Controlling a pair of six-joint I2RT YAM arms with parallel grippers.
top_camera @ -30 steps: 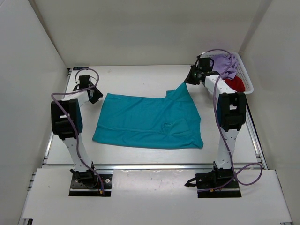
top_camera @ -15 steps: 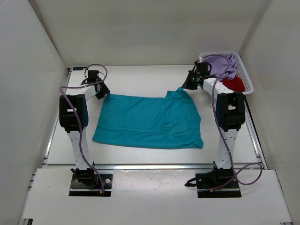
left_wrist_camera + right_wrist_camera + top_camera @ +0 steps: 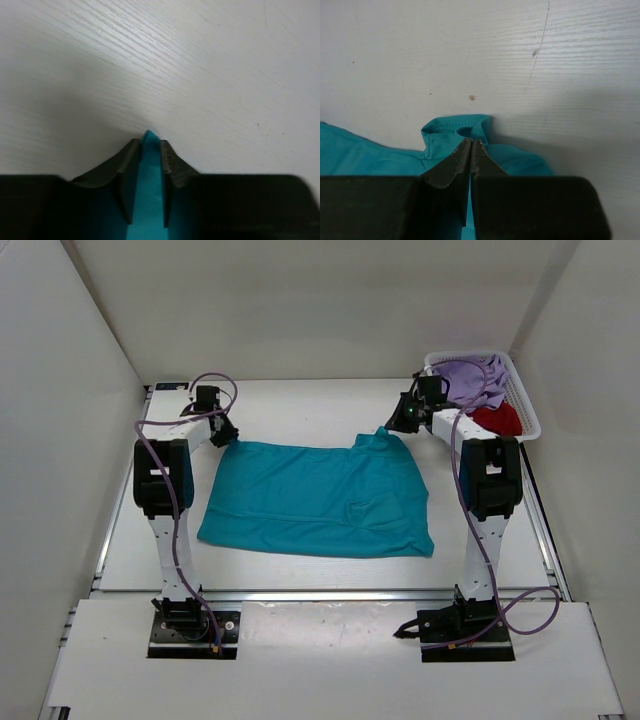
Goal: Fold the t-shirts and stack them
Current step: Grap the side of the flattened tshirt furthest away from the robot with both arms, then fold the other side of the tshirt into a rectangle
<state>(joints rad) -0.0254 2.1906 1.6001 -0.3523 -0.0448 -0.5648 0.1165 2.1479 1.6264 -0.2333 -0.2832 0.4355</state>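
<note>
The teal t-shirt [image 3: 315,500] lies spread flat in the middle of the table. My left gripper [image 3: 228,438] is at its far left corner. In the left wrist view the fingers [image 3: 129,165] stand a little apart, open, astride the teal corner [image 3: 149,175], which pokes out past the gripper [image 3: 149,145] tips. My right gripper [image 3: 398,428] is shut on the far right corner of the shirt, low over the table. In the right wrist view a bunched hem fold [image 3: 445,132] sits at the gripper [image 3: 471,141] tips. The lavender t-shirt [image 3: 470,375] and the dark red t-shirt [image 3: 500,418] lie in the basket.
A white mesh basket [image 3: 527,400] stands at the far right corner, just behind my right arm. White walls close in the table on the left, back and right. Bare table [image 3: 300,405] lies beyond the teal shirt.
My left gripper has moved right onto the shirt's far left corner and its jaws have narrowed. The right gripper has lowered the raised far right corner toward the table.
</note>
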